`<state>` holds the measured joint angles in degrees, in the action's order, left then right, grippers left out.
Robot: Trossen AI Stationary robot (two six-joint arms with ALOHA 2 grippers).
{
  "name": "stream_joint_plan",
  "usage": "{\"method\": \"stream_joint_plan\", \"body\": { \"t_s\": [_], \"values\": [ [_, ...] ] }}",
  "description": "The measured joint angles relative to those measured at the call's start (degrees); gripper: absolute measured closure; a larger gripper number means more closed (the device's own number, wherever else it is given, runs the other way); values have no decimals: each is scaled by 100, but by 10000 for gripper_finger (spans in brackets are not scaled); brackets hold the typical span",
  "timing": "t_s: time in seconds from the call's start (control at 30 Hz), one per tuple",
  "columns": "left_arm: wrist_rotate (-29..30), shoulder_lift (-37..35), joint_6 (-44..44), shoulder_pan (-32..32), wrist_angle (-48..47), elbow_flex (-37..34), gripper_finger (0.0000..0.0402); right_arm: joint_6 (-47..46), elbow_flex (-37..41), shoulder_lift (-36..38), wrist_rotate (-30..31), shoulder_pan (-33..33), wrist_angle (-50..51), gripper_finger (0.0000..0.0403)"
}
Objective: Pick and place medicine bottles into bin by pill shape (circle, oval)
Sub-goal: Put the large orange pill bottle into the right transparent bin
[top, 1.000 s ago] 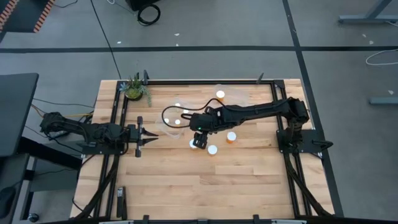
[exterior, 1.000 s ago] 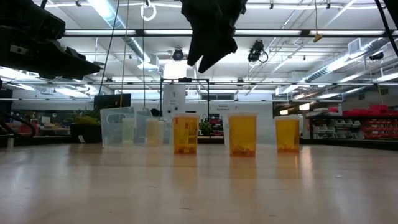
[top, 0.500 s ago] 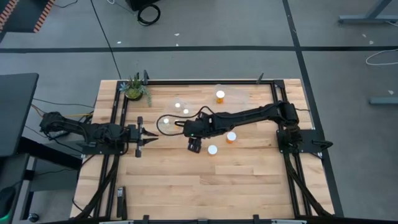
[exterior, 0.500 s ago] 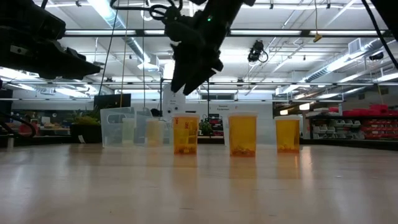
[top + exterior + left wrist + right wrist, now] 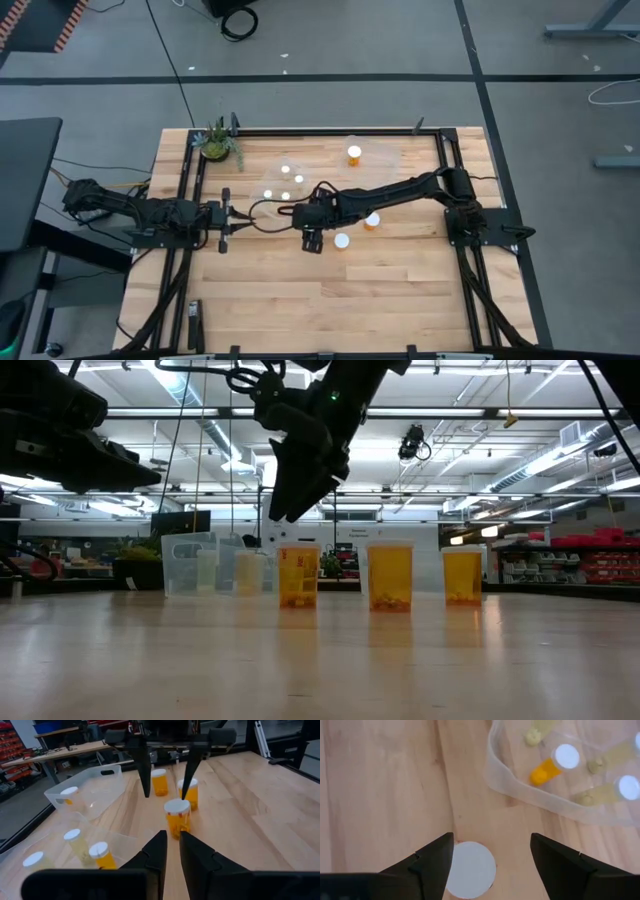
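Observation:
Three amber medicine bottles with white caps stand upright on the wooden table: one point(image 5: 177, 817) nearest the left arm, two others point(image 5: 190, 792) point(image 5: 160, 781) behind it. My right gripper point(image 5: 491, 836) hangs open above the nearest bottle, whose cap point(image 5: 470, 870) shows below and between the fingers, untouched. In the low view the right gripper point(image 5: 280, 510) points down over the leftmost bottle point(image 5: 298, 575). In the high view this bottle is hidden under the gripper point(image 5: 312, 242). My left gripper point(image 5: 171, 851) waits slightly open at the table's left, holding nothing.
A clear bin point(image 5: 262, 205) left of the right gripper holds four bottles point(image 5: 555, 762). A second clear bin point(image 5: 375, 150) at the far side holds one bottle point(image 5: 354, 154). A green potted plant point(image 5: 216, 142) stands at the far left corner. Bare wood lies along the near edge.
My right gripper has come down and a little toward the table's left and near edges, ending over the leftmost standing bottle, rolling slightly as it sank. Its fingers have stayed open. The bottles have not moved.

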<state>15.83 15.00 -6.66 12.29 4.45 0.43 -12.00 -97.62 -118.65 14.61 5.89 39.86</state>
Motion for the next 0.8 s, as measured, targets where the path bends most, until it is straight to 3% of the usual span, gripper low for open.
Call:
{"method": "stream_joint_plan", "body": {
  "t_s": [0.37, 0.8],
  "values": [
    [-2, 0, -1, 0, -2, 0, 351, 21, 462, 2, -76, 107, -500, 68],
    [-2, 0, 0, 0, -2, 0, 342, -224, 913, -2, -144, 102, -708, 61]
  ]
}}
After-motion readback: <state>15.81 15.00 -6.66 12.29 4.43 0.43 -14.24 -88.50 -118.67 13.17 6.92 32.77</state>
